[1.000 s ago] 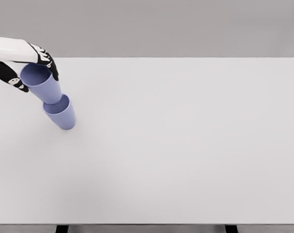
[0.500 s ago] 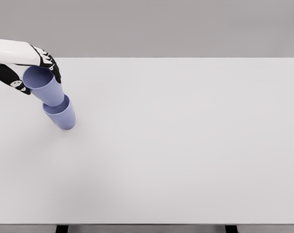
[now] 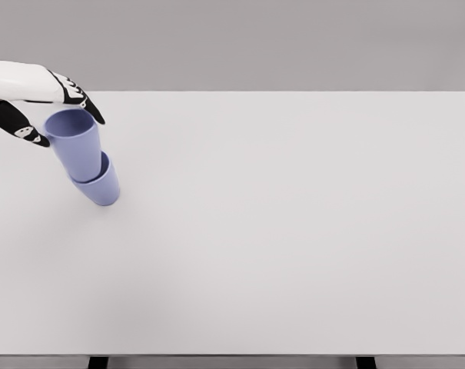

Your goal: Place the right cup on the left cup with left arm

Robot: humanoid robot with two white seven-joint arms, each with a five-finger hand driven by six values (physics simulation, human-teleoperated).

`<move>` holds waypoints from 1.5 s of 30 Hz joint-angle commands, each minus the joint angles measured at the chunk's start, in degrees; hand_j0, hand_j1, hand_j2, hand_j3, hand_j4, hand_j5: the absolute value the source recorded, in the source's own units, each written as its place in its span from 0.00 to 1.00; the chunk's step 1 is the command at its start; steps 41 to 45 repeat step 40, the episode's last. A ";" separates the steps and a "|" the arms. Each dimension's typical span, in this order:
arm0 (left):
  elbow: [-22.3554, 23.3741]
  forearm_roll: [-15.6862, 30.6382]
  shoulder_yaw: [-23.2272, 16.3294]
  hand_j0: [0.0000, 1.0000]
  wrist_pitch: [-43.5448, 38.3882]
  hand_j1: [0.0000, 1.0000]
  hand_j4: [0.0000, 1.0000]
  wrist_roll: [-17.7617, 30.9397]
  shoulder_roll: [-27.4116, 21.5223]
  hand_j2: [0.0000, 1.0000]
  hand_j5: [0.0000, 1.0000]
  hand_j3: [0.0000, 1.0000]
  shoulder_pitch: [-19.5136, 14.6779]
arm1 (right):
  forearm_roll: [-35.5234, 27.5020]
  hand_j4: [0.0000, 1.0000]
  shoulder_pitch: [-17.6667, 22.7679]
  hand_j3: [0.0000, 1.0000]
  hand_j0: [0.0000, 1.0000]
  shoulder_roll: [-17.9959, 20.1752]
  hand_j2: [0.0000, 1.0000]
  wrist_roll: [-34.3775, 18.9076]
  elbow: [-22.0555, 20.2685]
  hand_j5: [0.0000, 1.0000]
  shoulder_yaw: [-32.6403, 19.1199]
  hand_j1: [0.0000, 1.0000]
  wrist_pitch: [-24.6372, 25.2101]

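Head view shows 2 lavender cups at the upper left of the frame on the white table [image 3: 293,231]. The upper cup [image 3: 74,142] sits nested in the lower cup [image 3: 101,188]. The left hand [image 3: 40,96] has its fingers spread around the upper cup's rim, seemingly released.

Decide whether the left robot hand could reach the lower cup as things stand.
Probably not from above: the upper cup sits nested in the lower cup, filling its mouth. Its outer wall looks free to the left robot hand.
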State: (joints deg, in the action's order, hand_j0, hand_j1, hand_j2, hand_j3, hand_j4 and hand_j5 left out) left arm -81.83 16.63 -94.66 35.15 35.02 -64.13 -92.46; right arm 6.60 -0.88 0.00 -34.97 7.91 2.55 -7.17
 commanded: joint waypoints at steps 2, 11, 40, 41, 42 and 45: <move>0.00 0.33 0.53 0.79 -0.15 0.79 0.79 -0.02 -0.03 0.79 0.79 0.79 0.09 | 0.08 1.00 0.09 1.00 1.00 0.00 1.00 -0.03 0.09 1.00 0.00 1.00 -0.03; 0.00 0.33 1.49 0.83 -0.15 0.83 0.83 -0.02 -0.12 0.83 0.83 0.83 0.00 | 0.08 1.00 0.09 1.00 1.00 0.00 1.00 -0.03 0.00 1.00 0.00 1.00 -0.03; -19.25 15.71 37.44 1.00 -0.15 1.00 1.00 -0.02 -3.90 1.00 1.00 1.00 31.99 | 0.08 1.00 0.09 1.00 1.00 0.00 1.00 -0.03 0.09 1.00 0.00 1.00 -0.03; -19.25 15.71 37.44 1.00 -0.15 1.00 1.00 -0.02 -3.90 1.00 1.00 1.00 31.99 | 0.08 1.00 0.09 1.00 1.00 0.00 1.00 -0.03 0.09 1.00 0.00 1.00 -0.03; -19.25 15.71 37.44 1.00 -0.15 1.00 1.00 -0.02 -3.90 1.00 1.00 1.00 31.99 | 0.08 1.00 0.09 1.00 1.00 0.00 1.00 -0.03 0.09 1.00 0.00 1.00 -0.03; -19.25 15.71 37.44 1.00 -0.15 1.00 1.00 -0.02 -3.90 1.00 1.00 1.00 31.99 | 0.08 1.00 0.09 1.00 1.00 0.00 1.00 -0.03 0.09 1.00 0.00 1.00 -0.03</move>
